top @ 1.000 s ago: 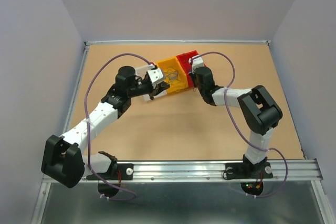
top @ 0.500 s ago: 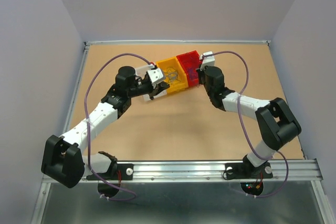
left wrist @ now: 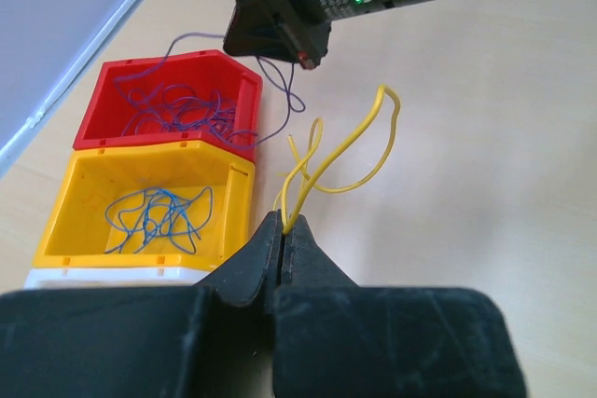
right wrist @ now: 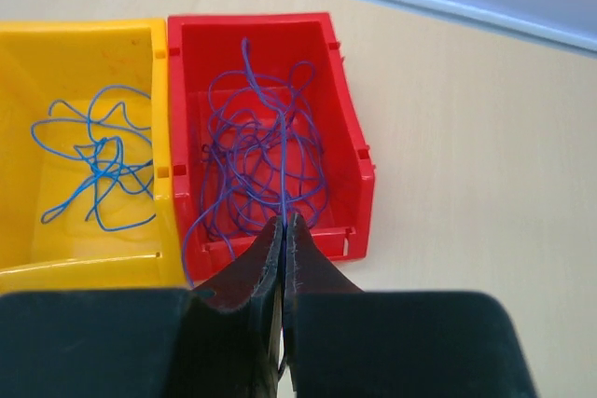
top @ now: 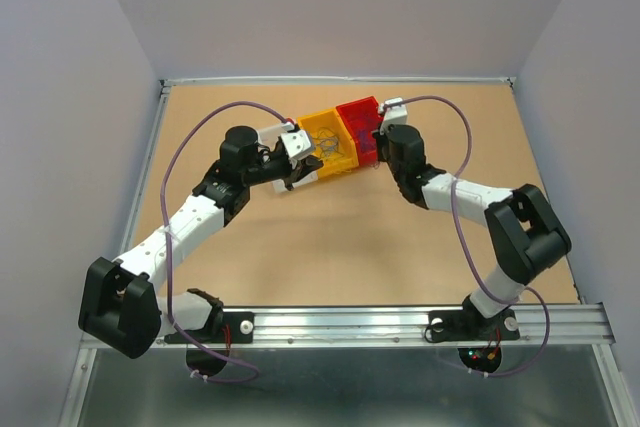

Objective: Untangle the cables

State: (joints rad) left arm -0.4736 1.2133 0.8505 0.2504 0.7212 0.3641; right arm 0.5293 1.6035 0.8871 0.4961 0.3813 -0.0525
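The left bin (right wrist: 75, 33) touches the right bin (right wrist: 252, 21) on the table (right wrist: 448, 137), cables (right wrist: 283, 174) lying in both.

Red bin (right wrist: 359, 167) touching yellow bin (right wrist: 75, 31), side by side on tan table (top: 320, 247)

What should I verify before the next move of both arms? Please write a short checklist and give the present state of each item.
1. Left tool shut on the yellow cable: ok.
2. Yellow cable apart from the other cables: looks ok; it loops alone beside the bins.
3. Right tool shut on one purple strand only: cannot tell; several strands meet at its tips.
4. Purple tangle wholly inside the red bin: not ok; a strand hangs over its wall.
5. Blue cables lying in the yellow bin: ok.
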